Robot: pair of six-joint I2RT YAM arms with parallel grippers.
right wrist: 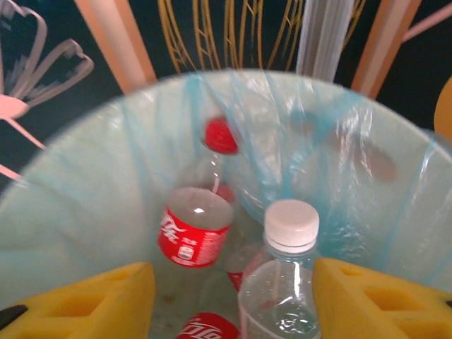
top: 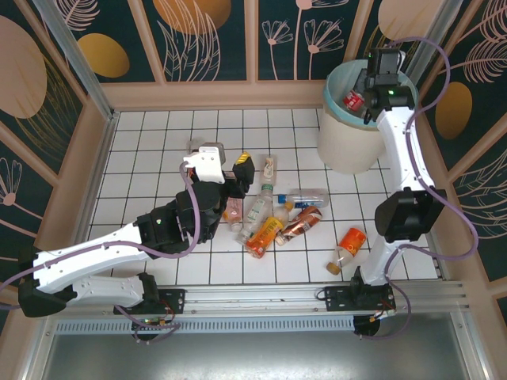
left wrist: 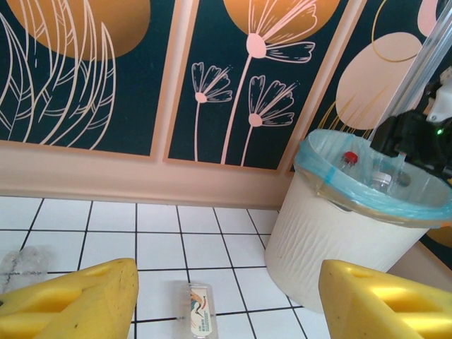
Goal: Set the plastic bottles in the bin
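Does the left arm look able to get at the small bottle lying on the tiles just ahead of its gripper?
Probably yes. The left gripper is open, and the small bottle lies flat just ahead of it, with bare tiles on all sides but the near one and nothing in the way.

Lighting: bright, even, from overhead. Shadows: soft and short on the white worktop [top: 158,142]. Top view: sharp throughout. Left wrist view: crisp, with a faint sheen on the worktop. Right wrist view: smeared blur across the bin [right wrist: 78,205] liner and rim; white-capped bottle [right wrist: 282,282] sharper.
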